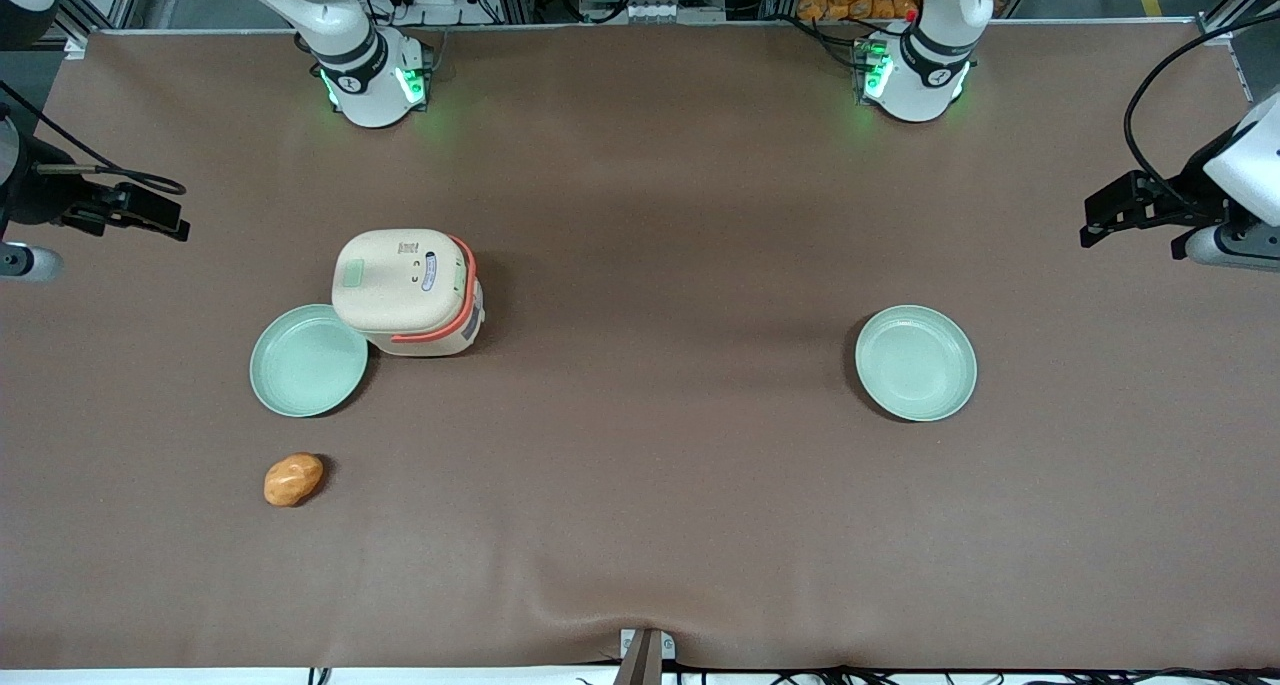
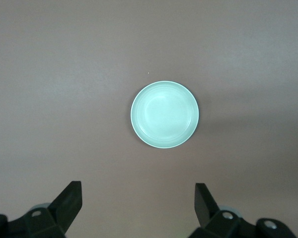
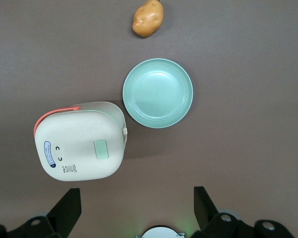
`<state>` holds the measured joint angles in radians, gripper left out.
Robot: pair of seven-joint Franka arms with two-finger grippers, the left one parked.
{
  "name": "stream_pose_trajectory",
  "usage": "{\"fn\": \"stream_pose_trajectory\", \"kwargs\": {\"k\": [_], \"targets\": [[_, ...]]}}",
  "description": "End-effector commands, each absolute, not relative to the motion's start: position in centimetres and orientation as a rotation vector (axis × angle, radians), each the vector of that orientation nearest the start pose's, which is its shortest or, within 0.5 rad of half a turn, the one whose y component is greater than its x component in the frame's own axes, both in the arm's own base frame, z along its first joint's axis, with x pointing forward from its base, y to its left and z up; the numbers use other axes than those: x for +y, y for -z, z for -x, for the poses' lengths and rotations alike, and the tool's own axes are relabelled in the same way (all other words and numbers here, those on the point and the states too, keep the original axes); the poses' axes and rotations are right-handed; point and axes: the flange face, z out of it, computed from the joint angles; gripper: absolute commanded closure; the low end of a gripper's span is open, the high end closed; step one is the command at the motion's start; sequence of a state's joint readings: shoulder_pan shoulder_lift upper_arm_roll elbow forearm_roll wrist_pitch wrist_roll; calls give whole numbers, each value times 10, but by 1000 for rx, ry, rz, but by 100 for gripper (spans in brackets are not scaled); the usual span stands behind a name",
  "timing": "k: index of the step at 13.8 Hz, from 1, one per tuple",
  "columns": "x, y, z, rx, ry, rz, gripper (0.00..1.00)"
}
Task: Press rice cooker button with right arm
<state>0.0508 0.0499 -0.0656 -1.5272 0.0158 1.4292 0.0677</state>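
gripper (image 3: 134, 210) high over working arm's table edge, jaws released; a descent off the button (image 3: 101, 149) hits the rice cooker (image 3: 79, 144) lid or nudges it onto the plate (image 3: 158, 92).

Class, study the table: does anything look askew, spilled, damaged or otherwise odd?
Nothing looks spilled or damaged. The rice cooker stands upright, lid shut, its button untouched, touching or slightly overlapping the nearer green plate. A lone potato lies nearer the camera. The right arm's claw hangs open above the table, apart from everything.
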Motion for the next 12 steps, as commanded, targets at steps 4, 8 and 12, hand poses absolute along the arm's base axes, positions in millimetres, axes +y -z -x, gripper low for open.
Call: {"fn": "stream_pose_trajectory", "kwargs": {"k": [4, 8, 12], "targets": [[-7, -619, -547, 109, -207, 3127, 0], [-5, -618, -548, 109, -209, 3113, 0], [-3, -618, -548, 102, -206, 3113, 0]]}}
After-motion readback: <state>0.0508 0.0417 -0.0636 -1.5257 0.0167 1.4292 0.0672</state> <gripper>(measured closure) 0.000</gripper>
